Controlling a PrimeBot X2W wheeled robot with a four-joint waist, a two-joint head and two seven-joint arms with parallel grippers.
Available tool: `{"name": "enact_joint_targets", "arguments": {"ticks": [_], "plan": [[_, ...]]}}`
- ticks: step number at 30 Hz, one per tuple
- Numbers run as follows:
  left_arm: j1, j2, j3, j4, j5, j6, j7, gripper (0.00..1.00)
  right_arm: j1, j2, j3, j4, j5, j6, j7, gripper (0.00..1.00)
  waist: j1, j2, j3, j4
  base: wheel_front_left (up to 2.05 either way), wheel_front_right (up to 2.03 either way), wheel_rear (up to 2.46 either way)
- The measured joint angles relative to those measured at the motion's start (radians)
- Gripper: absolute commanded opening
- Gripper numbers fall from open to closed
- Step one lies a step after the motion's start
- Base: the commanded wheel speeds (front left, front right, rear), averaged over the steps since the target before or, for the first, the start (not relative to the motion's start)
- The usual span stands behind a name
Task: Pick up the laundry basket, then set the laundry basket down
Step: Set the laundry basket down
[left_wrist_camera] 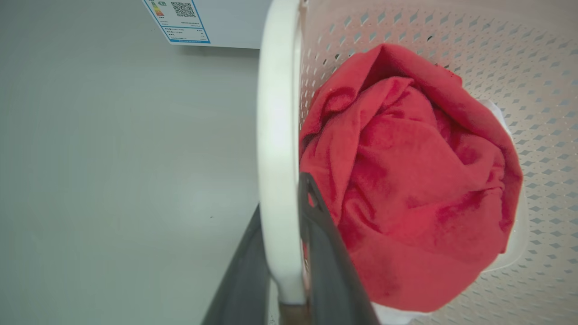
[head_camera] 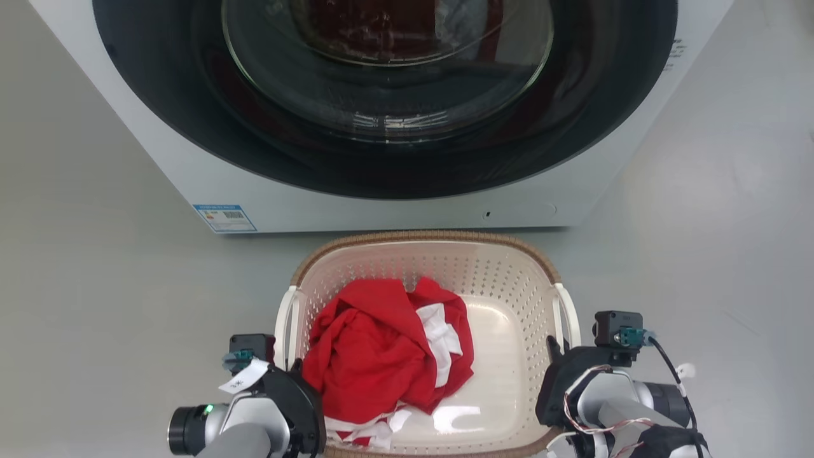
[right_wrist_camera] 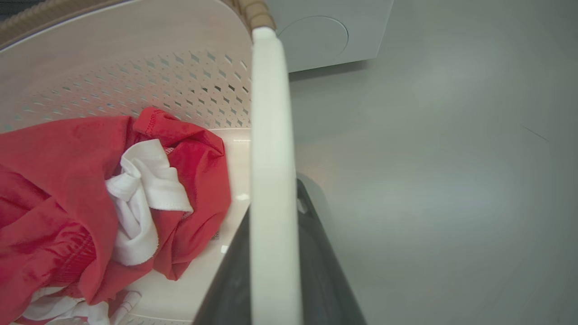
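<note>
Left end effector (left_wrist_camera: 281,195), right end effector (right_wrist_camera: 273,198) clamp smooth white handles (left_wrist_camera: 275,113), perforated cream laundry basket (head_camera: 445,257).

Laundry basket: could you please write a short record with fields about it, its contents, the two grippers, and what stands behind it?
object: laundry basket, cream, perforated walls, brown rim
place: directly in front of the washer
contents: crumpled red garment with white cloth, mostly in the left half
left gripper: one finger on each side of the left handle, closed on it
right gripper: closed likewise on the right handle
lifted or resting: cannot tell
</note>
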Motion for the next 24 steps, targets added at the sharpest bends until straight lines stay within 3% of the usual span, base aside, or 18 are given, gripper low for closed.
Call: {"name": "enact_joint_targets", "arguments": {"ticks": [24], "plan": [[-0.284, 0.000, 0.018, 0.013, 0.026, -0.001, -0.054, 0.00, -0.290, -0.001, -0.013, 0.066, -0.043, 0.001, -0.042, 0.00, -0.0001, 0.0000, 0.384, 0.035, 0.00, 0.00, 0.00]]}}
